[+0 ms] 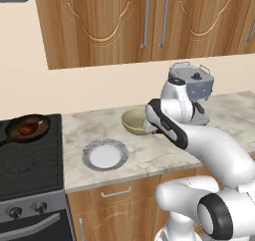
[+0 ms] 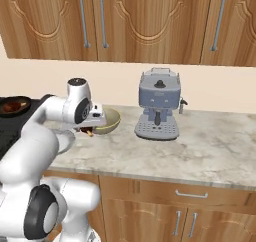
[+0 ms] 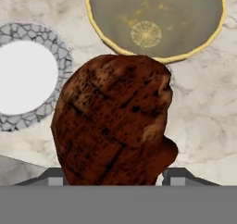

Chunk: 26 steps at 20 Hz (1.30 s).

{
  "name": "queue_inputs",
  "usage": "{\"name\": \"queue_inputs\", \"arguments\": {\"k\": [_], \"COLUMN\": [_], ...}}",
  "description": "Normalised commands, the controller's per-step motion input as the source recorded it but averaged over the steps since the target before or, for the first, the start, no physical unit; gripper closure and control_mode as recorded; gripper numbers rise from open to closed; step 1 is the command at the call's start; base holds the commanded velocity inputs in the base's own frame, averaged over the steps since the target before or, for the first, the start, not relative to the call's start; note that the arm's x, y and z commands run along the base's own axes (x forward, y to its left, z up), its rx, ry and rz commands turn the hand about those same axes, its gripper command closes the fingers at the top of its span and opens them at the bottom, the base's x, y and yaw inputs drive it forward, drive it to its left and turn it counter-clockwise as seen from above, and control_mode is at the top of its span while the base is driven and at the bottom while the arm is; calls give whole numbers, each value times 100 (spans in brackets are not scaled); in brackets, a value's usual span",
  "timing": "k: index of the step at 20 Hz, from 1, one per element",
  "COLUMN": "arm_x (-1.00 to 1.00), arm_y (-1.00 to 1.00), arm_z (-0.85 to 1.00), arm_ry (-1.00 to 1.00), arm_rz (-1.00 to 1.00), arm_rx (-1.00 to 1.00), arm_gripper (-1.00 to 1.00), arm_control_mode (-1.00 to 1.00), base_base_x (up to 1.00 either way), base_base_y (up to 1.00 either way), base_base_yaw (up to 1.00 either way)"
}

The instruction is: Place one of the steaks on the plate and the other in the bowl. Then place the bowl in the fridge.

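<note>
Reddish-brown steak (image 3: pixel 113 121), lumpy and dark-crusted: centre and lower centre of the hand view, held in the gripper (image 3: pixel 113 179), whose two small tips flank its lower edge; the jaws are clamped on it. Its underside is hidden by the gripper's grey body at the bottom of that view. In the right base view a small sliver of it shows under the hand at left centre (image 2: pixel 89 132); the rest is hidden by the wrist.

Second steak (image 1: pixel 29 128): in a black skillet (image 1: pixel 44 120) on the dark stove (image 1: pixel 30 160), left edge of the left base view; small, detail hard to make out.

Bowl (image 3: pixel 155 24), olive-tan, yellowish inside: top of the hand view, upper rim cut off; near edge just beyond the held steak. In the left base view (image 1: pixel 133 121) the arm hides its right side.

Plate (image 3: pixel 28 77), white with grey rim: left of the hand view, cut off at the frame edge; lies bare on the marble bench (image 1: pixel 139 158), lower left of the bowl, apart from it.

Grey coffee machine (image 2: pixel 158 111): on the bench, right of the bowl, partly behind the arm in the left base view.
</note>
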Motion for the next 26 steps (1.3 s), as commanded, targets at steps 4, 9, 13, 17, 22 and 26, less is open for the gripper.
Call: {"name": "queue_inputs", "arguments": {"k": [4, 9, 13, 17, 22, 26], "arm_x": [67, 62, 41, 62, 58, 47], "arm_y": [0, -2, -5, 0, 0, 0], "arm_z": [2, 18, -44, 0, -4, -27], "arm_ry": [-7, 0, -15, 7, 5, 0], "arm_rz": [-45, -20, -7, 0, -1, 0], "arm_rx": [1, 9, 1, 0, 0, -3], "arm_gripper": [100, 100, 100, 100, 100, 100], "arm_control_mode": [-100, -100, -100, -100, -100, -100], "base_base_x": [0, 0, 0, 0, 0, 0], "base_base_y": [0, 0, 0, 0, 0, 0], "base_base_yaw": [0, 0, 0, 0, 0, 0]}}
